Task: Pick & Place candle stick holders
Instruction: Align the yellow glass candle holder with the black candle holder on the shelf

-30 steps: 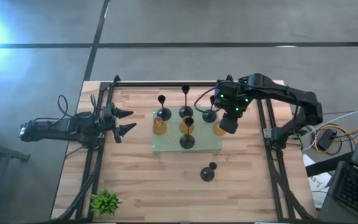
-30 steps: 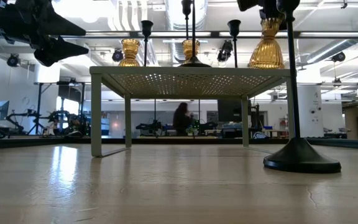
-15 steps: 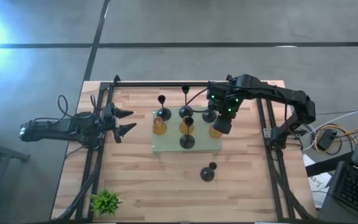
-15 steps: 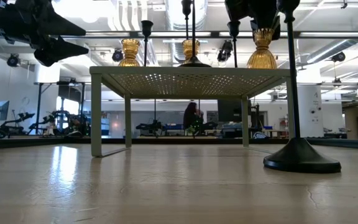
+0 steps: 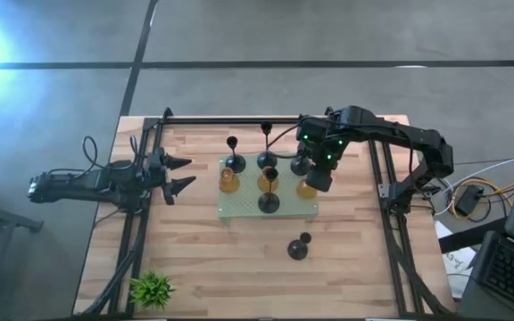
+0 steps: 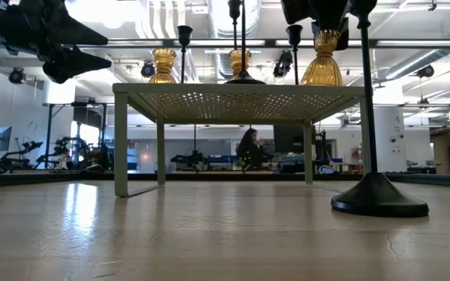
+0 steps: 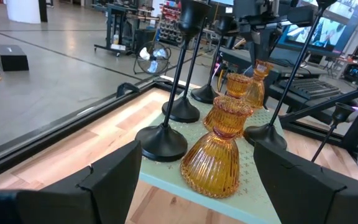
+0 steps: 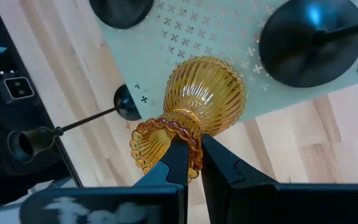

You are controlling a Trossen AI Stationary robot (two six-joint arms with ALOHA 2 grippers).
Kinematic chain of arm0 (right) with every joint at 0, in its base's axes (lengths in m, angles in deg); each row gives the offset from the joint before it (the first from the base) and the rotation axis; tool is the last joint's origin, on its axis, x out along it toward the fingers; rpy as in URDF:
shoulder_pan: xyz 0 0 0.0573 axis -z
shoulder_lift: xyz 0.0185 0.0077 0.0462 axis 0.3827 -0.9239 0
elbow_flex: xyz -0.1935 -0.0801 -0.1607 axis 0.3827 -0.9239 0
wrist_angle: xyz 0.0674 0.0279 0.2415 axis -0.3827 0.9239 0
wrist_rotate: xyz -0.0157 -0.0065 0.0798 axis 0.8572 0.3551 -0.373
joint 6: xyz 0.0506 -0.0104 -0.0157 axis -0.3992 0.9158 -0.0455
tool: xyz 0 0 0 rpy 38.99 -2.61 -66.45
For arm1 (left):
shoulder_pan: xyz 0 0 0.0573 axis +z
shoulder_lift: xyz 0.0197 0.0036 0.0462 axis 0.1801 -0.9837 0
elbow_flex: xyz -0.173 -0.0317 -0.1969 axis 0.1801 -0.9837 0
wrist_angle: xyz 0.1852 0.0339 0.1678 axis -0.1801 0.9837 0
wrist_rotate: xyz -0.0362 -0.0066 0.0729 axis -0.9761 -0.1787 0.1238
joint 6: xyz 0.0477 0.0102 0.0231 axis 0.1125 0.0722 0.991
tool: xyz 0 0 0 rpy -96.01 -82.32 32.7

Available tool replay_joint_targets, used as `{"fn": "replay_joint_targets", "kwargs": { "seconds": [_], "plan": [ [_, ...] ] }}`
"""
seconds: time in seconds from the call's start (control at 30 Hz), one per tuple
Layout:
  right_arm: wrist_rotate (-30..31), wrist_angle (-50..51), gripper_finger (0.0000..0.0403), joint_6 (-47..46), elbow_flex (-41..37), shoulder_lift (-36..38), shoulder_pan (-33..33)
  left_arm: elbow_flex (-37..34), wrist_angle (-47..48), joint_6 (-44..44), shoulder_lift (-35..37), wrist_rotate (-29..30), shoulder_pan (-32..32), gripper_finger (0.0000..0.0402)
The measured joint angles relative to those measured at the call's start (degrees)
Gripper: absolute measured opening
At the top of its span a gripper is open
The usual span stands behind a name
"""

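Observation:
A pale green perforated mat (image 5: 244, 212) stands raised on legs at mid-table. On it stand several black holders, such as (image 5: 269, 202), and two amber holders (image 5: 229, 182) (image 5: 268, 180). Another black holder (image 5: 298, 248) stands on the table nearer the front. My right gripper (image 5: 318, 181) is shut on a third amber holder (image 8: 204, 93) over the mat's right near corner. My left gripper (image 5: 181, 174) is open and empty, level, left of the mat. My right gripper pinches the rim of the amber holder's upper cup (image 8: 166, 134) between its two fingers (image 8: 178, 160), coming from above and pointing down. The holder stands upright below the fingers, its base (image 6: 323, 74) level with the mat's top. I cannot tell whether it rests there.
A small green plant (image 5: 153, 288) sits at the near left corner. Black rails (image 5: 239, 119) frame the table on the far, left and right sides. Bare wood lies in front of the mat. A person (image 6: 250, 148) shows far off in the room.
My right gripper has gone toward the table's left edge with the amber holder, from beside the mat's right edge to over its right near corner. The holder has stayed upright. The person in the room has walked to the right.

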Motion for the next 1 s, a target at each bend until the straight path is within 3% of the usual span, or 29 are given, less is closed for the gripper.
{"fn": "replay_joint_targets", "kwargs": {
  "seconds": [0.47,0.8,1.0],
  "plan": [
    [-0.9,1.82,0.0013,2.91,1.11,-3.85,-0.78,0.0,0.0,0.02,-0.01,0.01,0.0,0.0314],
    [1.86,0.86,0.0014,1.97,4.04,-4.45,-0.69,0.0,0.43,0.02,-0.01,0.01,-0.02,0.0314],
    [1.83,0.63,0.0039,1.84,4.22,-4.37,-0.74,0.0,0.48,0.02,-0.01,0.01,-0.02,0.0314]
  ]
}}
